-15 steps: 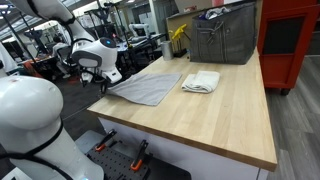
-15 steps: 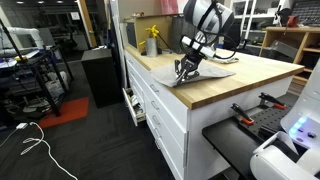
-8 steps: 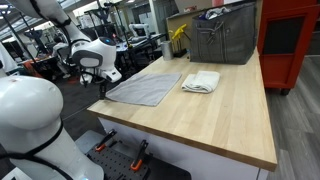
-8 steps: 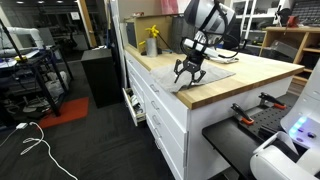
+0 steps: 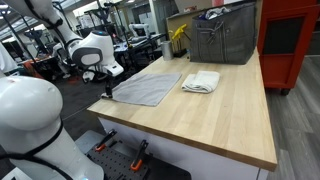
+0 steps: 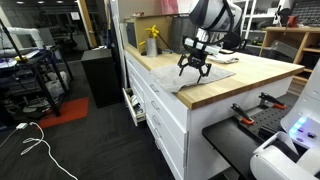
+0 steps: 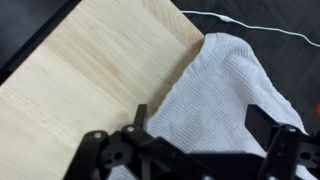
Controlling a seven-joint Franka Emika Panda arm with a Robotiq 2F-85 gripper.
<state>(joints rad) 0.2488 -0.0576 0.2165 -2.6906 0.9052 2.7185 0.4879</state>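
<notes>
A grey cloth (image 5: 148, 88) (image 6: 207, 76) lies spread flat on the wooden table (image 5: 220, 115), with one corner near the table's corner. My gripper (image 5: 107, 88) (image 6: 193, 68) hangs just above that corner of the cloth, open and holding nothing. In the wrist view the cloth (image 7: 215, 85) fills the space under the gripper (image 7: 200, 118), with both black fingers wide apart over it and bare wood (image 7: 90, 70) to the left.
A folded white towel (image 5: 201, 82) lies beside the grey cloth. A grey bin (image 5: 222, 38) and a yellow object (image 5: 178, 38) (image 6: 152, 42) stand at the back of the table. A red cabinet (image 5: 290, 40) stands behind. The table edge drops off just past the gripper.
The gripper has opened, let go of the cloth's corner and risen a little above it. The cloth now lies flat on the table.
</notes>
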